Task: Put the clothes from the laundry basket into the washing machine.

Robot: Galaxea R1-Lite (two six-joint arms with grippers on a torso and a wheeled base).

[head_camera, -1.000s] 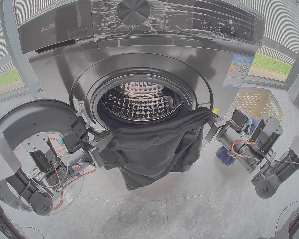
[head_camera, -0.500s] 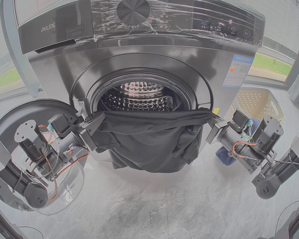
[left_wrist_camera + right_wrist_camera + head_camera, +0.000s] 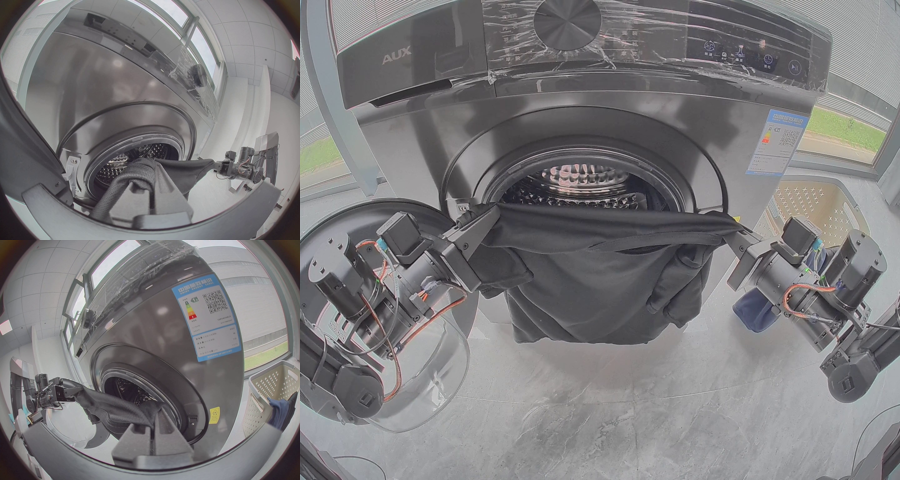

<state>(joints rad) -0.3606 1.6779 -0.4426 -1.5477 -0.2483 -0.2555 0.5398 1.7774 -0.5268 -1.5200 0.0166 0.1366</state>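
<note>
While taut before the washing machine (image 3: 581, 119), black garment (image 3: 587, 281), ends in closed left fingers (image 3: 470, 226), right fingers (image 3: 749, 242).

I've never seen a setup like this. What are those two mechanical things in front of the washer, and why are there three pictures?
This is a two-armed robot doing laundry. The wide picture comes from a camera on its head, looking down at a washing machine whose door is swung open. The other two pictures come from small cameras on its wrists, each looking along its own claw. The left gripper and right gripper are those claws. Each is pinched shut on one end of a black garment, which hangs stretched between them across the drum opening, clear of the floor. To the right of the machine stands a laundry basket with a blue cloth at its rim.
</note>
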